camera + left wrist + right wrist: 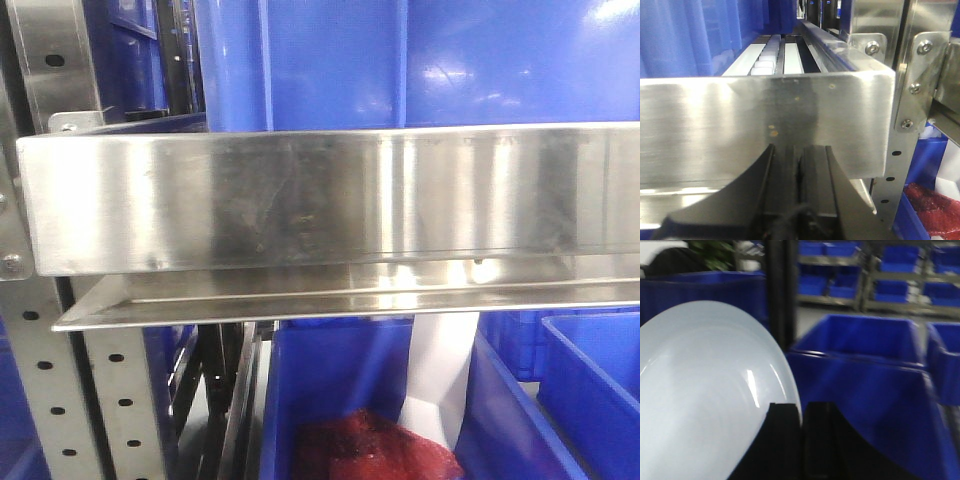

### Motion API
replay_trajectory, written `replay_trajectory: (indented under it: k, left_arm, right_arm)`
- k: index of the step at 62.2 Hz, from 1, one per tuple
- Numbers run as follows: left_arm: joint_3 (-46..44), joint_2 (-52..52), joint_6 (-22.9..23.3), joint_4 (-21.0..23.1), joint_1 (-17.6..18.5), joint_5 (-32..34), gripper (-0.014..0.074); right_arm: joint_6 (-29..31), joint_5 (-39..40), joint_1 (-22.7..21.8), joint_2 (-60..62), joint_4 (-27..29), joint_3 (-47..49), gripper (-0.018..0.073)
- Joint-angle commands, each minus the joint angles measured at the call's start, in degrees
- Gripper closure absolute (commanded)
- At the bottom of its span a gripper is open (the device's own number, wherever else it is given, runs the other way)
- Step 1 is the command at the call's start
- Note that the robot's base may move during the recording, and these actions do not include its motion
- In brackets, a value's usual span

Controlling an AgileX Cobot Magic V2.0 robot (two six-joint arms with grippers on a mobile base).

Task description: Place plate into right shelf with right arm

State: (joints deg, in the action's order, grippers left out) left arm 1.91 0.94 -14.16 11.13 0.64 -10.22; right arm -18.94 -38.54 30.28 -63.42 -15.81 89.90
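Steel shelf (pixel 300 200), one plate (pixel 705 390), blue bins (pixel 860 340)

A crumpled red netted bundle (pixel 375 452) is seen at six o'clock of the front-facing view. A white sheet (pixel 440 375) is stood just behind it, toward its one o'clock. In the right wrist view, green foliage (pixel 710 252) is found at eleven o'clock, with a black upright post (pixel 782 290) beside it. Distant racks (pixel 880 302) stocked with blue crates (pixel 812 285) are blurred at one o'clock.
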Motion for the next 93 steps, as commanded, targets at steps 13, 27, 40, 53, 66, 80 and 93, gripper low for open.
replay_trajectory:
  k: [13,27,40,53,66,80,93]
  left_arm:
    - [0.42,0.65,0.16,0.45,0.18,4.78,0.0643]
    - [0.42,0.65,0.16,0.45,0.18,4.78,0.0643]
    - [0.42,0.65,0.16,0.45,0.18,4.78,0.0643]
    - [0.42,0.65,0.16,0.45,0.18,4.78,0.0643]
    - [0.42,0.65,0.16,0.45,0.18,4.78,0.0643]
    - [0.42,0.65,0.16,0.45,0.18,4.78,0.0643]
    - [0.42,0.65,0.16,0.45,0.18,4.78,0.0643]
  right_arm:
    - [0.84,3.38,-12.05,-8.33,-2.11,6.06,0.0530]
    - [0.95,3.89,-13.39,-15.98,-2.11,6.06,0.0530]
    - [0.95,4.17,-13.26,-22.09,-2.11,6.06,0.0530]
    - [0.95,4.17,-13.19,-24.28,-2.05,6.06,0.0519]
    - [0.95,2.88,-13.12,-24.18,-2.05,6.06,0.0230]
    - [0.95,0.76,-13.12,-21.27,-2.05,6.06,-0.0020]
    - [0.95,-2.26,-13.12,-14.17,1.30,5.74,-0.0013]
